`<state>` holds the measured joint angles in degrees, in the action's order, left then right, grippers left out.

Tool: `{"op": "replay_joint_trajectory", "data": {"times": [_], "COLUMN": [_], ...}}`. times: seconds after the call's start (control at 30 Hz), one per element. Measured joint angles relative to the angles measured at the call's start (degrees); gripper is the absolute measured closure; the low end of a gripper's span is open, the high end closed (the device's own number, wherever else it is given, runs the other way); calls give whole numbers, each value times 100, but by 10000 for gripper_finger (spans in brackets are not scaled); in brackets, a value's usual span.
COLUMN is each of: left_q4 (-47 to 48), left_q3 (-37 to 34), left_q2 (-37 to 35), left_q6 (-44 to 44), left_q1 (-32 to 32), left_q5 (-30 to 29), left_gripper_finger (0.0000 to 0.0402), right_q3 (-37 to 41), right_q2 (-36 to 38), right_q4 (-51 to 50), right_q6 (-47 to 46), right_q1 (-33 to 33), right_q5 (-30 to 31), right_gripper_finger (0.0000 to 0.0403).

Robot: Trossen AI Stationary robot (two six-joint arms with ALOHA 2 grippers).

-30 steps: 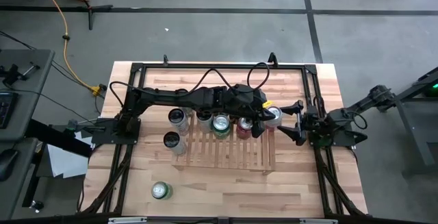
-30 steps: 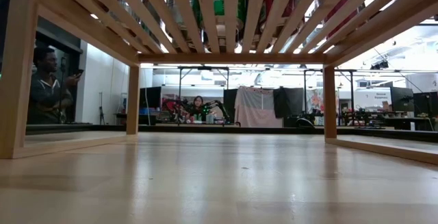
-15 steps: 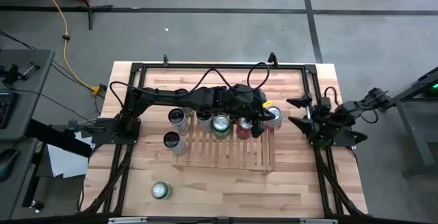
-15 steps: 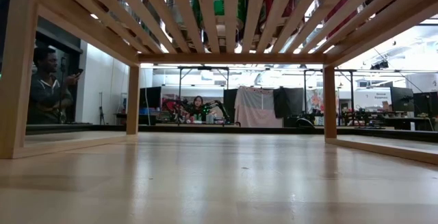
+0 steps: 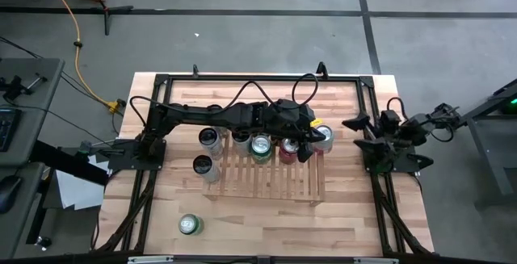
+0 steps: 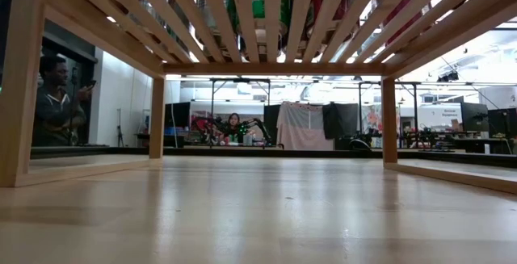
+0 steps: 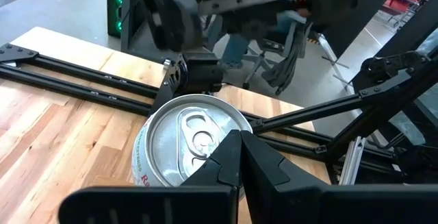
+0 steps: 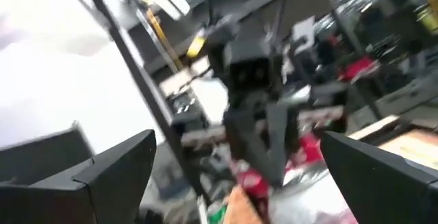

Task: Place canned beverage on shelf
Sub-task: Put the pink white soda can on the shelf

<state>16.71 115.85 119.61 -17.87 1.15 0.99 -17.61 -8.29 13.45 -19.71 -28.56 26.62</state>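
The slatted light-wood shelf [image 5: 266,179] stands on the table; the low view shows its underside [image 6: 258,30]. A silver-topped can with a red label [image 5: 322,137] stands at the shelf's far right corner and shows from above in the left wrist view [image 7: 188,138]. My left gripper [image 5: 310,140] is shut and sits right beside this can on its left, its tips [image 7: 236,142] over the can's top rim. My right gripper [image 5: 356,133] is open and empty, to the right of the can and clear of it, pointing up into the room [image 8: 239,172]. My left gripper's shut fingers [image 7: 229,159] stand at the can top's rim [image 7: 205,172], coming from the table's left. The fingers hide the spot, so I cannot tell whether they touch the can. The can stands upright on the shelf.
Three more cans [image 5: 260,145] stand along the shelf's far edge. Two cans [image 5: 202,167] stand on the table left of the shelf, and a green one [image 5: 190,225] near the front edge. A black frame [image 5: 367,86] borders the table.
My right gripper has drawn back from the can toward the table's right edge and has tipped upward, staying open. My left gripper and the can have kept still.
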Motion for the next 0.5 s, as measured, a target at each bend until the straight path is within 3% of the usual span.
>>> {"op": "replay_joint_trajectory", "data": {"times": [0.07,0.17,0.37,0.5], "left_q4": [0,0,2,2], "left_q3": [0,0,2,1], "left_q2": [-2,-6,-11,-11], "left_q6": [0,-5,-15,-24], "left_q1": [0,0,0,0], "left_q5": [-2,-4,-7,-9], "left_gripper_finger": [401,401,402,401], "right_q3": [-37,-481,-2169,-2759], "right_q2": [-21,-180,-1227,-2118], "right_q4": [-361,-1676,-4967,-5431], "right_q6": [-217,-513,-1069,-909], "right_q1": [-2,0,2,0], "right_q5": [-112,5,813,709], "right_gripper_finger": [12,31,72,80]}}
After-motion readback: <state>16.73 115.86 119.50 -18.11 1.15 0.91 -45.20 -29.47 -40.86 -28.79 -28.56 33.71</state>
